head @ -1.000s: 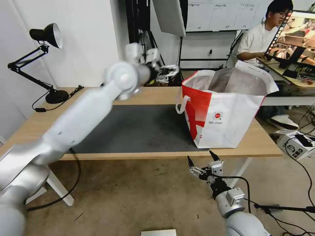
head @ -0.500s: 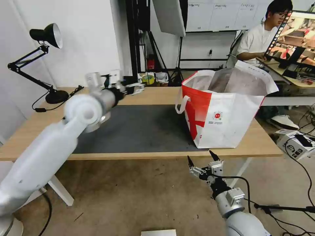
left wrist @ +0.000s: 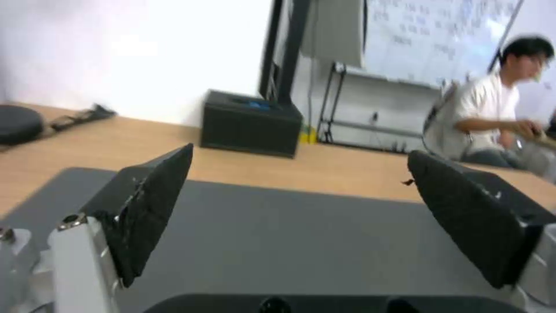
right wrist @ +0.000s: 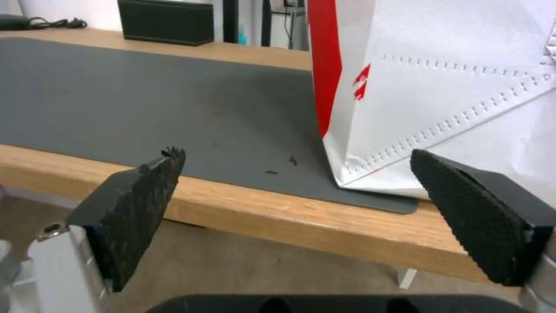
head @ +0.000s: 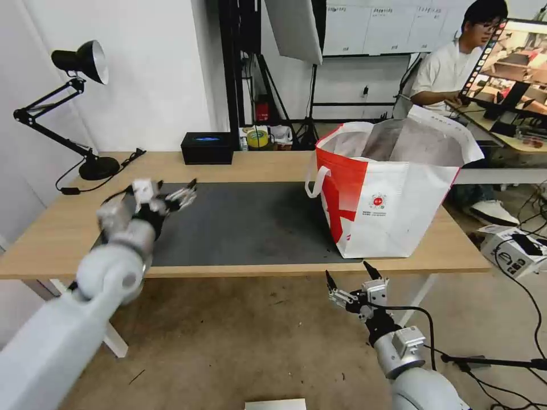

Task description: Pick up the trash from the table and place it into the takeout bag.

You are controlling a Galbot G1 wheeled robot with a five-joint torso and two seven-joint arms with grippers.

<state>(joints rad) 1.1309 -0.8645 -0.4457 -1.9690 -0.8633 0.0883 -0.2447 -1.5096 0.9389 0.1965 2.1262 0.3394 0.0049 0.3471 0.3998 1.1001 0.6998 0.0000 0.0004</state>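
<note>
Left gripper (head: 174, 195) hovers jaws apart, empty, over the dark grey rectangular mat's (head: 239, 225) left edge. No trash on the light-wood table (head: 51, 228). White-and-red boxy takeout bag (head: 387, 193) stands at the right end. Right gripper (head: 348, 277) open below the front edge. Best retract clear.

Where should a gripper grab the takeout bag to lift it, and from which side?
Judging by its pose, the white loop handle on the takeout bag looks best. It stands clear of the red side wall facing the mat, so a finger could probably slip through. Coming from the mat side seems easiest; the left gripper, open above the mat, is on that side.
</note>
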